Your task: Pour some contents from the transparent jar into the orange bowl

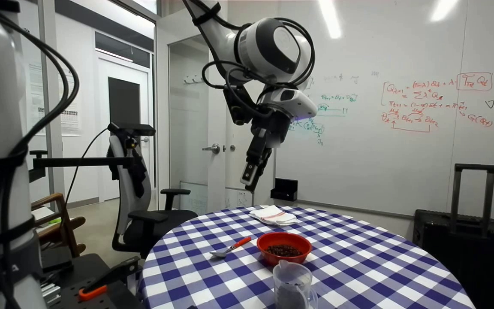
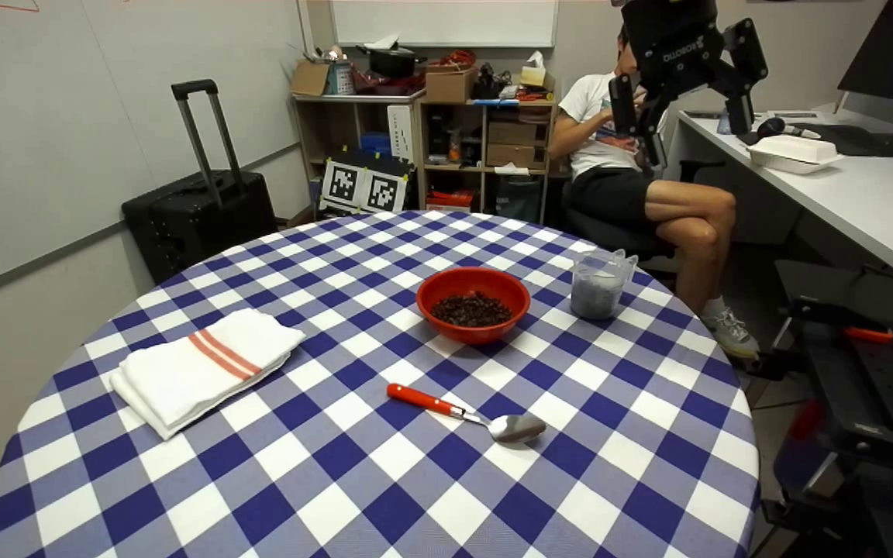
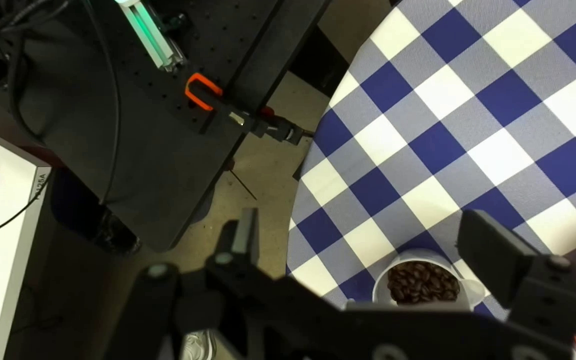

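Gripper hangs higher than the transparent jar, well apart.

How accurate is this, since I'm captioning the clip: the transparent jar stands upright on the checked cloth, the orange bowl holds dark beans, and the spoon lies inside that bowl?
One thing is wrong: the spoon lies on the checked cloth, apart from the orange bowl, not inside it, as both exterior views show. The transparent jar and dark beans are as you say.
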